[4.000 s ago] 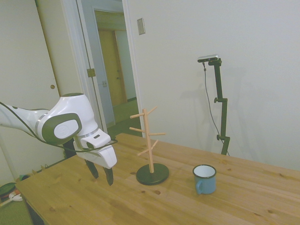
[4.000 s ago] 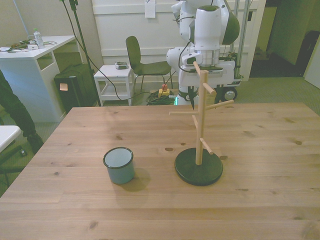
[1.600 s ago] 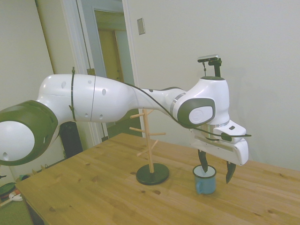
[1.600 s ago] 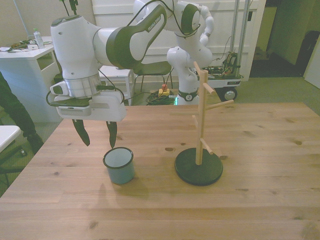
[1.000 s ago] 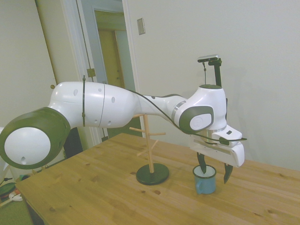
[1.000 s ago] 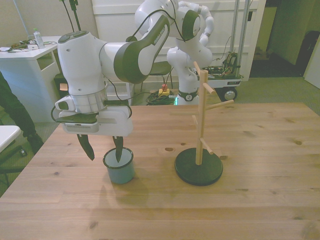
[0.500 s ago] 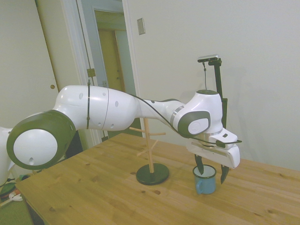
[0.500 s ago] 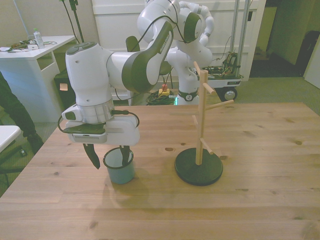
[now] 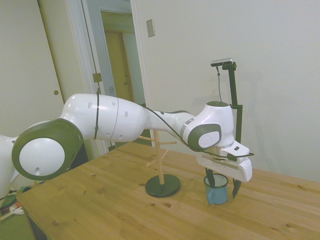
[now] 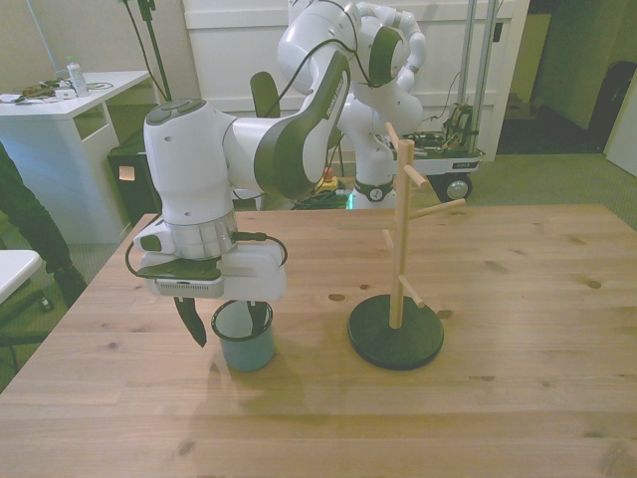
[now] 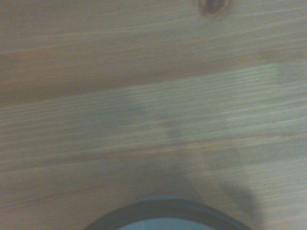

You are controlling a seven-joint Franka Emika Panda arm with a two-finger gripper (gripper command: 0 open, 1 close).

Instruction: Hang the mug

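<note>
The gripper [image 10: 225,326] is lower than it was half a second ago, and the white arm [image 9: 115,120] has sunk with it, the wrist now close above the mug [image 10: 244,337]. In the front view, the mug sits a shade further toward the front view's right than before, as if nudged by the finger inside it. Four seconds back the arm was away at the other end of the table [image 10: 518,329] and the mug stood alone.

The table is pale knotted pine boards. On it stands the mug tree [image 10: 398,259], a wooden post with angled pegs on a round black base, off to the front view's right of the mug and apart from it. Behind are a white wall, an open doorway [image 9: 120,75], a green chair [image 10: 267,105], a white desk [image 10: 60,100] and a person's dark trouser leg [image 10: 22,214] at the front view's left edge.

Now the mug: upright on the table, and the gripper straddles its wall. The fingers are spread, one dark finger down inside the cup, the other outside on the front view's left, with a gap still showing between that outer finger and the enamel. The wrist view catches just the dark rim [image 11: 168,211] over blurred wood grain.
</note>
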